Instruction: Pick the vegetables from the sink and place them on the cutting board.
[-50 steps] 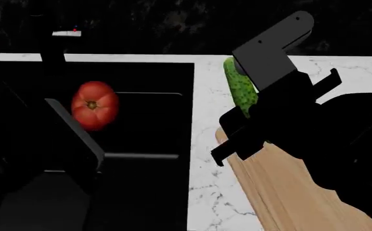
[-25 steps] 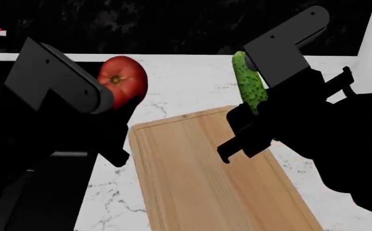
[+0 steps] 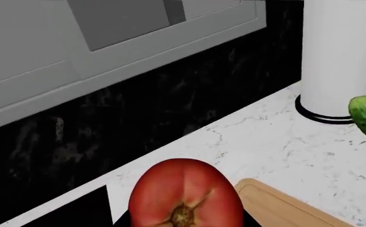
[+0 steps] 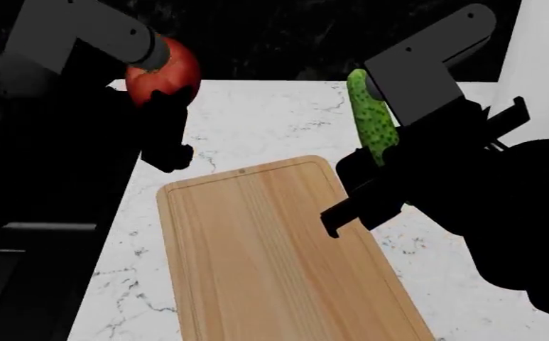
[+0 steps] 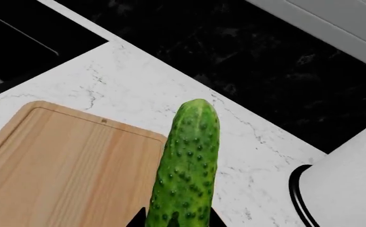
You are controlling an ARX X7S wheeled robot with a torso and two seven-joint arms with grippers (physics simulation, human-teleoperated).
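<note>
With the left fingers (image 4: 165, 106) clamping the tomato (image 4: 163, 71) beyond the cutting board's (image 4: 274, 263) far-left corner and the right fingers (image 4: 378, 160) gripping the cucumber (image 4: 372, 124) at its far-right edge, early release risked both rolling onto the surface (image 4: 274, 114).

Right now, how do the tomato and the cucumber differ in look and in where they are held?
The tomato is round, smooth and red; the cucumber is long, bumpy and dark green. The tomato is in the left hand over the white counter, just off the cutting board's far left corner; the cucumber is in the right hand at the board's right edge, standing nearly upright. Both are held in the air, neither lying on the board.
</note>
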